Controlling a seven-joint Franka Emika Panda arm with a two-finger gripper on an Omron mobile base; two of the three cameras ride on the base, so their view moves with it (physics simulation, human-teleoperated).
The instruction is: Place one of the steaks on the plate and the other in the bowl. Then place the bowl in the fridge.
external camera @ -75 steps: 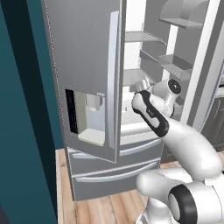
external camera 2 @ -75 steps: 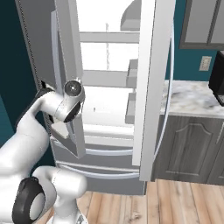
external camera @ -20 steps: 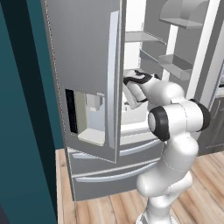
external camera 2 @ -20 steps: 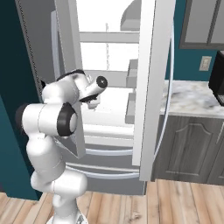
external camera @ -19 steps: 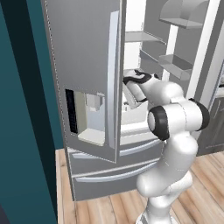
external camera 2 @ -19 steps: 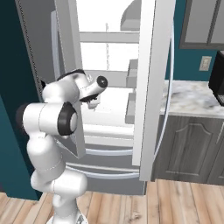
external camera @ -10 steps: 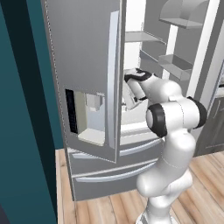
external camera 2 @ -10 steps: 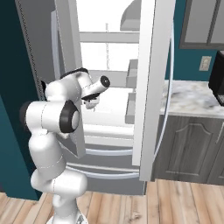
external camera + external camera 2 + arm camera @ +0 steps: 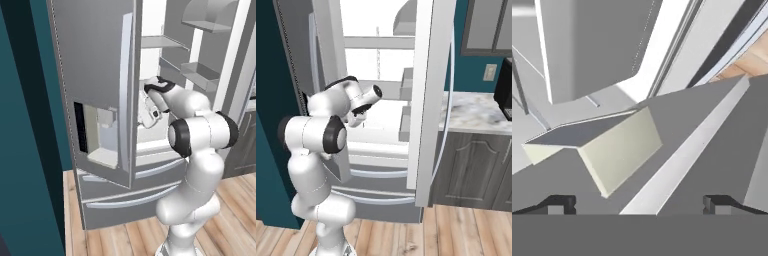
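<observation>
- Since about four seconds back, the white arm has unfolded from a low crouch before the fridge to a raised pose, its forearm reaching into the gap between the doors; over the last second it has barely shifted, the wrist edging slightly further inward.
- The tall grey French-door fridge (image 9: 100,100) stands with both doors swung open, its white shelved interior (image 9: 381,75) lit behind the arm.
- The two-finger gripper (image 9: 640,202) sits at the end of the wrist at about 10 o'clock of the elbow in the left base view, just beside the inner edge of the left door with the water dispenser (image 9: 100,132).
- In the hand view the two dark fingertips (image 9: 559,202) stand wide apart at 7 and 5 o'clock, nothing between them: the hand is spread and empty.
- Ahead of the fingertips lie the pale cream water dispenser housing and grey door panels.
- Two grey lower drawers (image 9: 120,192) sit at 6 o'clock below the wrist.
- A marble counter on grey wood cabinets (image 9: 471,165) lies at 3 o'clock of the fridge.
</observation>
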